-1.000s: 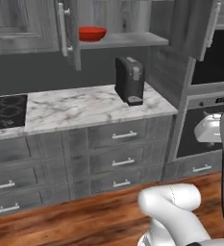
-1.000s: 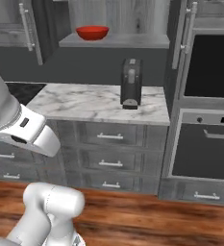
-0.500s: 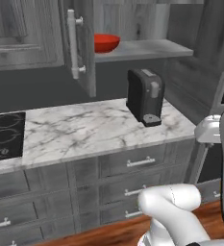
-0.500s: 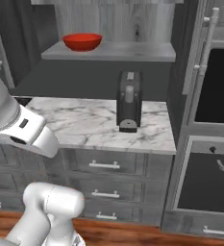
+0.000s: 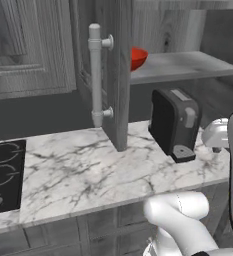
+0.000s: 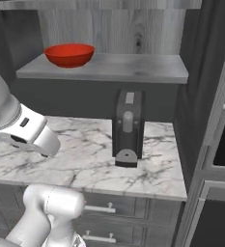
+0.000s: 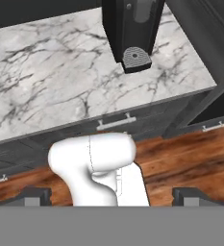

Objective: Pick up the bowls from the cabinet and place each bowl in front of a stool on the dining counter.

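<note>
Closer now than a moment ago, the base has driven up to the cabinetry, so everything looms larger in both base views. Nearest, the claw (image 7: 111, 198) hangs released, its two dark finger tips spread wide with nothing between them, above the wooden floor and grey drawer fronts (image 7: 111, 124). Beyond lies the white grey-veined marble worktop (image 5: 83, 172), with a black cooktop (image 5: 3, 175) at its left end and a black coffee machine (image 6: 128, 128) standing upright towards the right. Above, the grey woodgrain cabinet door (image 5: 113, 70) with its pale bar handle (image 5: 95, 75) stands open. Farthest, the glossy red bowl (image 6: 69, 54) sits on the grey shelf (image 6: 133, 67), towards its left end.
</note>
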Tool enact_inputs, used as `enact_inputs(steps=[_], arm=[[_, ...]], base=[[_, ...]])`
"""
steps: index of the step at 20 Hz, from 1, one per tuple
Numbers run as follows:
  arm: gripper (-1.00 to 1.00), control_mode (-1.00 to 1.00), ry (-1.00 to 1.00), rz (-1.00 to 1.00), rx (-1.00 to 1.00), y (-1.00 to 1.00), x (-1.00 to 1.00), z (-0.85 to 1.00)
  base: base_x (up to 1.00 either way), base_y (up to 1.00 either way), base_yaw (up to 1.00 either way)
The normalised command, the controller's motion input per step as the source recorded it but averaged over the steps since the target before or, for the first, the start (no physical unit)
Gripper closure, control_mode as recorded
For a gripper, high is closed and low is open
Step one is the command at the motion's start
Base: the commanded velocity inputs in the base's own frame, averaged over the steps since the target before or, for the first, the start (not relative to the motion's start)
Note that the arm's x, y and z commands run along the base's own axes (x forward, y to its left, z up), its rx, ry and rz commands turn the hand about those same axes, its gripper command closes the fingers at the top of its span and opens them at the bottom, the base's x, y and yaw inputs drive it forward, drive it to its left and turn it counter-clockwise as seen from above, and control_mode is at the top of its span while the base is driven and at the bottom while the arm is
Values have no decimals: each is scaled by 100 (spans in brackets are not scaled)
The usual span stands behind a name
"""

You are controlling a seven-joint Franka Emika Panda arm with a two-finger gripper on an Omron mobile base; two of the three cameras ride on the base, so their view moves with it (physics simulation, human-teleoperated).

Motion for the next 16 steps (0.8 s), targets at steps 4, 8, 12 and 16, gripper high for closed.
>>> enact_inputs(steps=[4,8,12,16], arm=[[-100,100,0,0,0,0,0,0],[-100,100,0,0,0,0,0,0],[-100,100,0,0,0,0,0,0],[-100,-100,0,0,0,0,0,0]], base=[[72,-19,13],[24,-5,18],[0,0,1],[1,0,0]])
